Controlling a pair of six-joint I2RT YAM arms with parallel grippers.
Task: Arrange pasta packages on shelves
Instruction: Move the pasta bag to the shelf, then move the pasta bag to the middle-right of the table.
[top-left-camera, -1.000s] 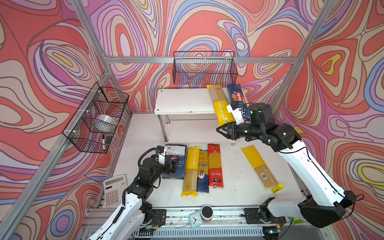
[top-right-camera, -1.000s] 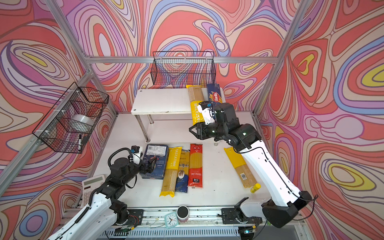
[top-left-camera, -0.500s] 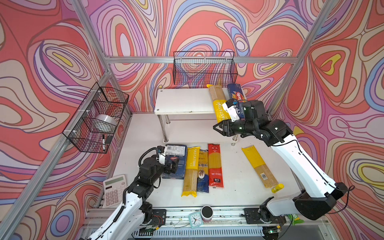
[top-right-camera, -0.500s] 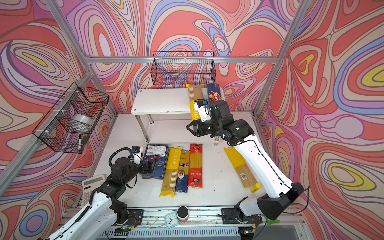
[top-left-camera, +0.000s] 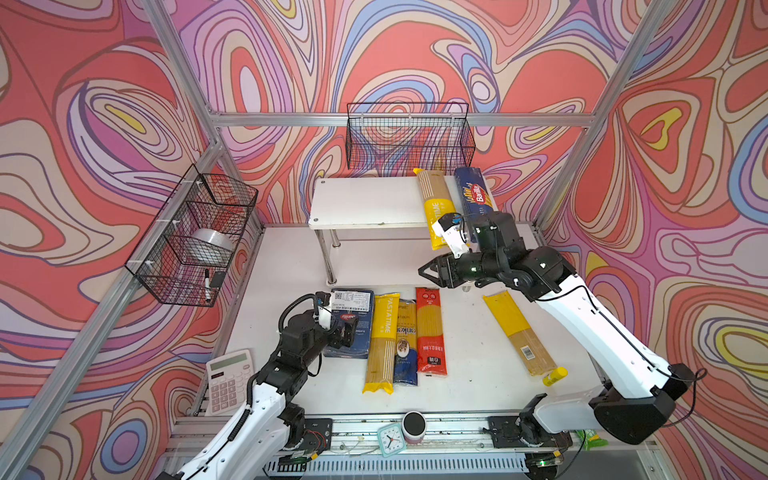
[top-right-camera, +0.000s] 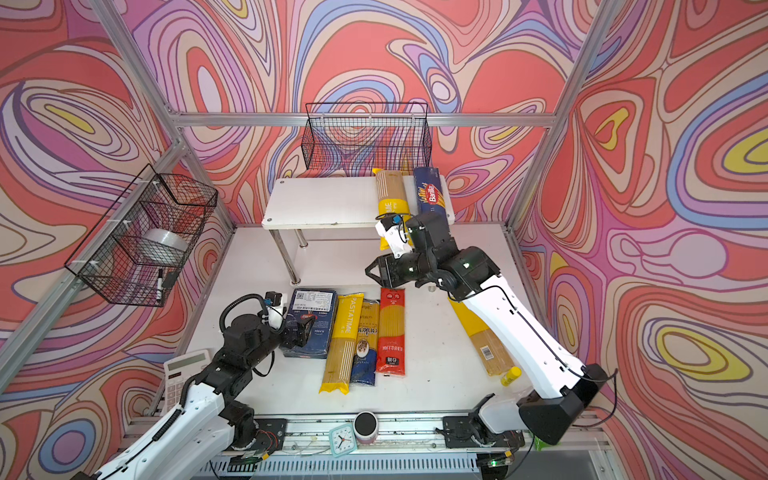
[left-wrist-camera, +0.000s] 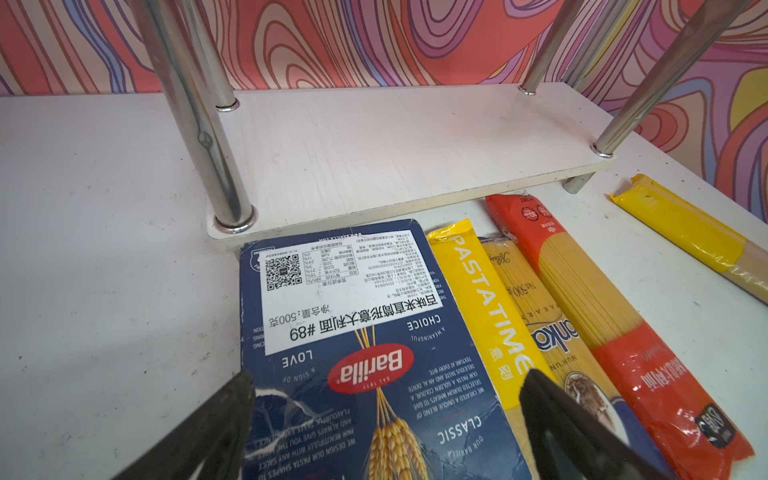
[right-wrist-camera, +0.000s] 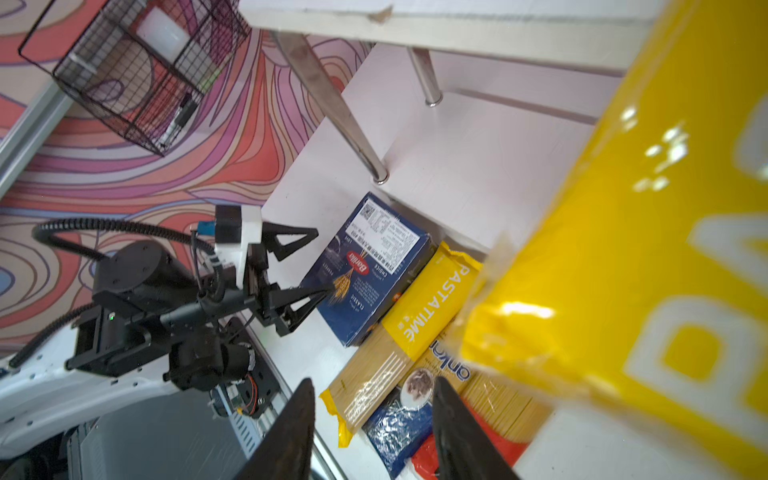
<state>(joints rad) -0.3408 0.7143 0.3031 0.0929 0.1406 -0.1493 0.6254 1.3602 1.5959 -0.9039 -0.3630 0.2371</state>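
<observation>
Swirl-patterned walls (top-left-camera: 415, 54) enclose a white table (top-left-camera: 291, 266) bearing the white rack (top-left-camera: 365, 203). A yellow PASTATIME bag (top-left-camera: 434, 208) and a slim Barilla box (top-left-camera: 473, 193) lie on the rack's top board. In front of the rack, the right gripper (right-wrist-camera: 374, 382) gapes empty, and the left gripper (left-wrist-camera: 386, 376) spreads wide over the wide Barilla box (top-left-camera: 351, 320).

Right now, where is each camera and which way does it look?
Top views: high above the bases, looking down on table, shelves, left end effector, right end effector.
Left wrist: on left arm, facing wide Barilla box and lower board; its fingers show.
Right wrist: on right arm, facing past yellow pack toward left arm; its fingers show.
Shared: both wrist views see the wide Barilla box.
</observation>
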